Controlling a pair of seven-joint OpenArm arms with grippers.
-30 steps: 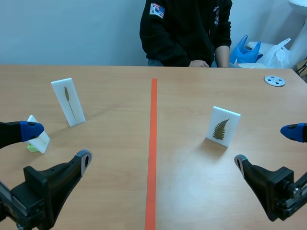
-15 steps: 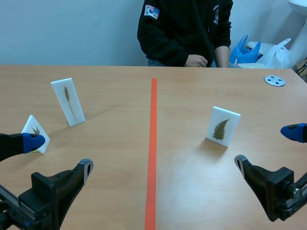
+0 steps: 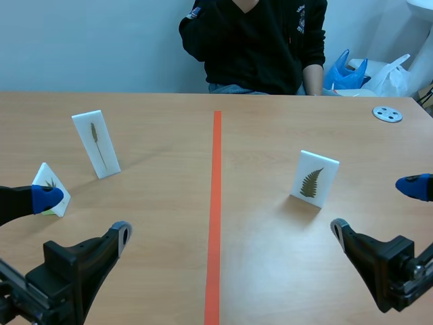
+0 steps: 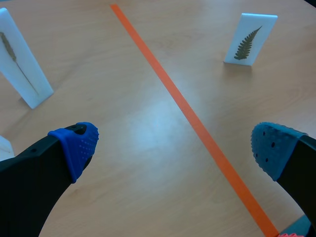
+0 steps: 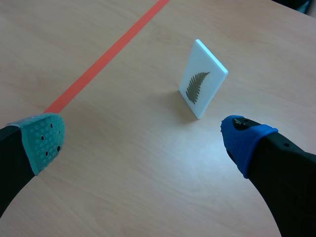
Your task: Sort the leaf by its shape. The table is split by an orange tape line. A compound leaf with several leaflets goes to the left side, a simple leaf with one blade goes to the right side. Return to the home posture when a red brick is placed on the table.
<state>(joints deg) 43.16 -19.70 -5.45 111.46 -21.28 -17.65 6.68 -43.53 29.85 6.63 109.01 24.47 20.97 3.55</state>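
Got the left gripper [image 3: 81, 215] sitting low at the near left corner of the table [image 3: 270, 135], fingers spread wide with nothing between them. Same deal for the right gripper [image 3: 375, 208] at the near right corner: wide apart, gripping nothing.

Can see the fern card [image 3: 314, 178], white with a feathery many-leaflet frond on it, standing upright on the right half. Well clear of the orange tape line [image 3: 215, 203] and ahead of the right gripper.

Over on the left half, got a tall card [image 3: 97, 143] with one narrow spike of a leaf, leaning back a bit, towards the left edge. Also spotted a small card [image 3: 47, 177] with a little brownish leaf, right by the left edge and just beside the left gripper; can't tell if touching.

Got a round metal disc [image 3: 387, 114] near the far right corner, plus a person [image 3: 264, 40] in a black top at the far edge.
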